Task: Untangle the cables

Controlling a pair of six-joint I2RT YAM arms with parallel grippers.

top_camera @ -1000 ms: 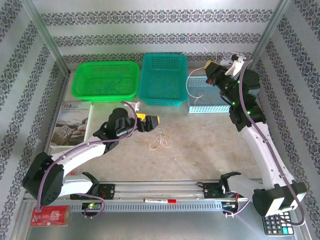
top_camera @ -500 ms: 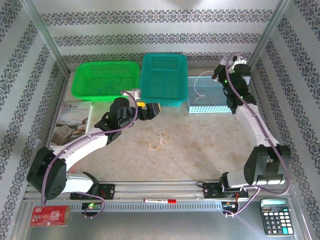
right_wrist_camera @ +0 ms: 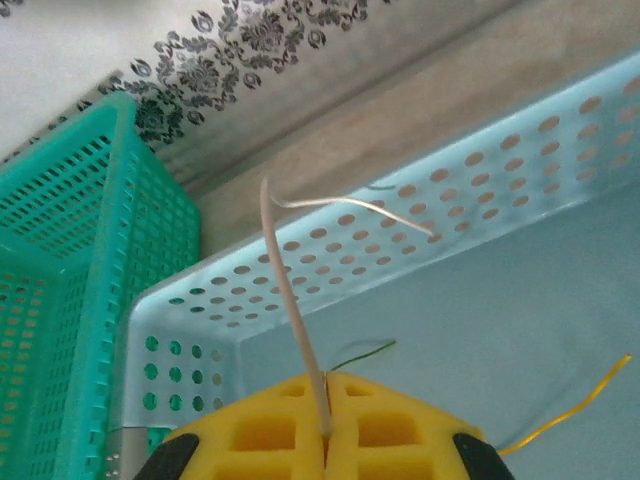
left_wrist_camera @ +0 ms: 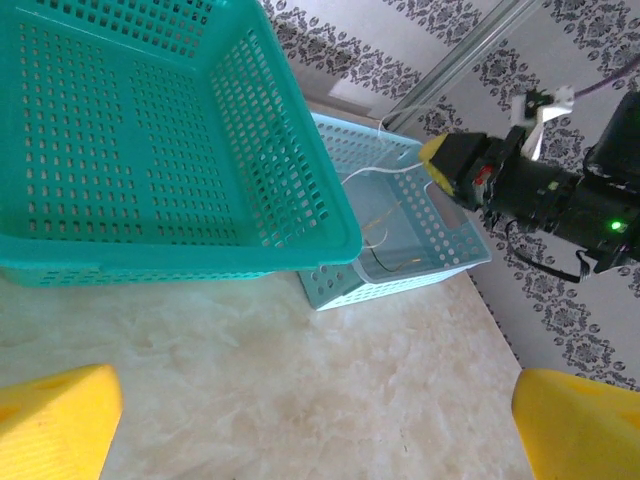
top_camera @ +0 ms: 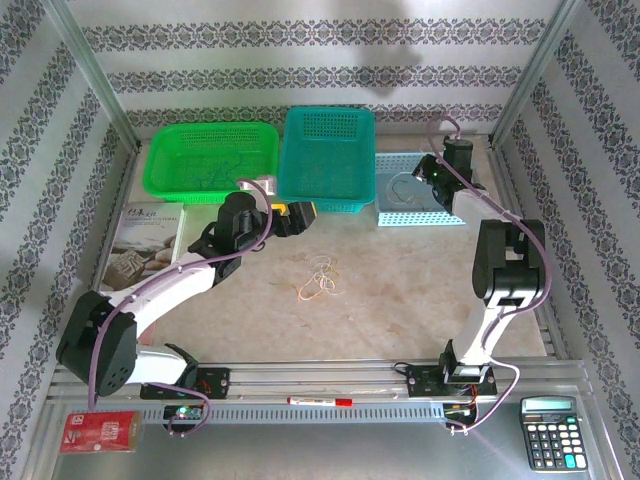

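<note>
Now the right hand (right_wrist_camera: 326, 425), clenched on a whitish cable (right_wrist_camera: 291, 302), has dropped over the pale-blue basket (right_wrist_camera: 520, 150); left hand (top_camera: 300, 217) released.

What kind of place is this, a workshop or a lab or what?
Most likely a robot test cell in a lab: a left arm and right arm bolted to a rail at the table edge, patterned panels walling it in, and plastic baskets set out at the back.
</note>
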